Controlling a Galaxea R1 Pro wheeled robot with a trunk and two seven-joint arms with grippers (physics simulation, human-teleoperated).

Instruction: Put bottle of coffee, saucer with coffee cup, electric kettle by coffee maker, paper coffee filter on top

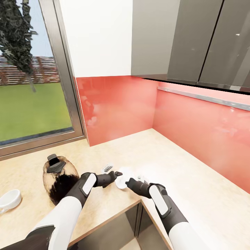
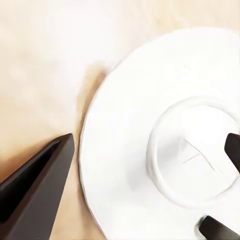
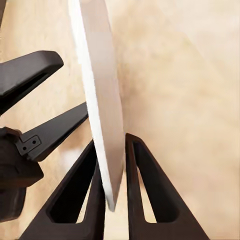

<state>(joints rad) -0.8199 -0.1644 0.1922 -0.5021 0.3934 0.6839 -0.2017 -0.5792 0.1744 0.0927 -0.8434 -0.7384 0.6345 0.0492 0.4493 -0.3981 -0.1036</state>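
The saucer [image 3: 100, 100] is judged to be stiff, light and breakable, with a smooth glazed surface that could slip, so the thin rim is taken as the place to hold it; in the right wrist view the right gripper [image 3: 114, 192] is seen with its jaws nearly closed on that rim, one finger against each face, the disc standing edge-on between them. The left gripper [image 2: 145, 190] is held close over the saucer's face with its jaws spread apart and nothing between them, one dark finger [image 2: 35, 185] lying beside the rim and the other over the central well. The saucer [image 1: 124, 177] is plain white and round, with a broad flat rim and a shallow circular recess at the middle. It is found at the front edge of the bench [image 1: 194, 173], between the two grippers. Further along the bench a dark rounded vessel [image 1: 59, 180] and a white cup [image 1: 9, 200] are seen, well apart from the saucer.
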